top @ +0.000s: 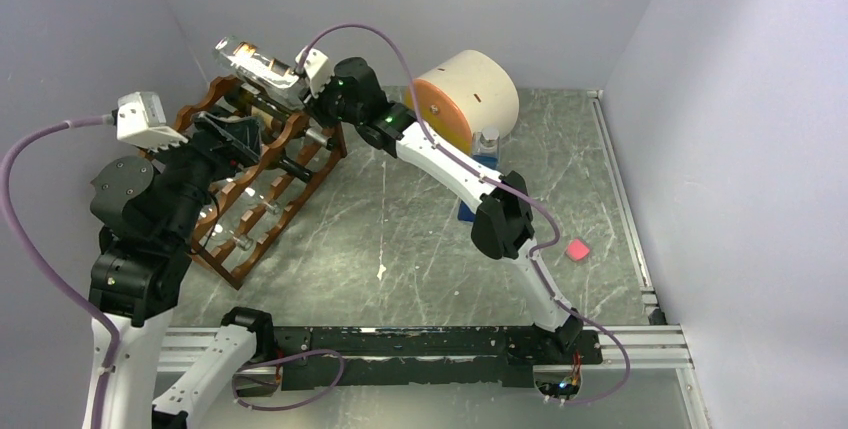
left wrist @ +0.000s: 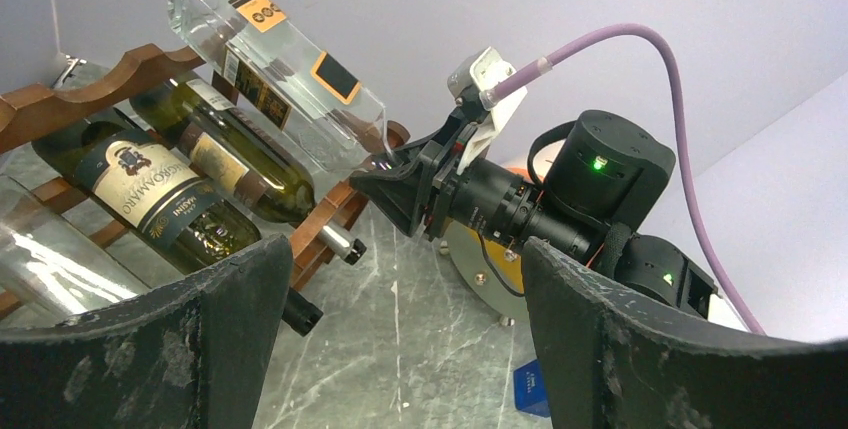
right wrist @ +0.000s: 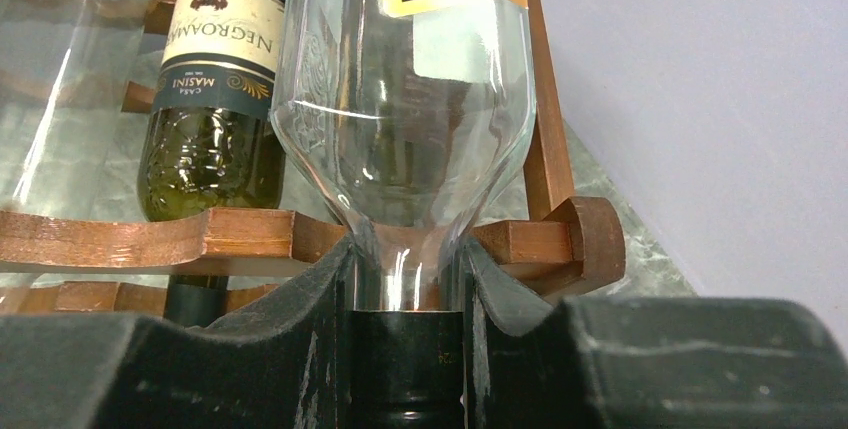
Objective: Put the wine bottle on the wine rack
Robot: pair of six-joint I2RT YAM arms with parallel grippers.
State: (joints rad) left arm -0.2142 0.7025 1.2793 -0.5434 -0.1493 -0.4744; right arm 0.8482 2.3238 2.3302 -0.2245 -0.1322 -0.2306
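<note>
The wine bottle (top: 250,59) is clear glass with black and orange labels and a black cap. My right gripper (top: 295,84) is shut on its neck and holds it tilted, base raised, over the top tier of the reddish-brown wine rack (top: 243,271). In the right wrist view my gripper (right wrist: 408,259) clamps the neck just below the bottle's shoulder (right wrist: 400,129), which sits at the right end of the rack's top rail (right wrist: 130,237). My left gripper (left wrist: 405,269) is open and empty beside the rack (left wrist: 320,224), facing the bottle (left wrist: 270,59).
Two green wine bottles (left wrist: 160,199) and clear ones lie in the rack. A beige cylinder with an orange face (top: 465,99) stands at the back, with a small clear jar (top: 487,139) and a blue object (top: 467,211) nearby. A pink piece (top: 577,249) lies to the right.
</note>
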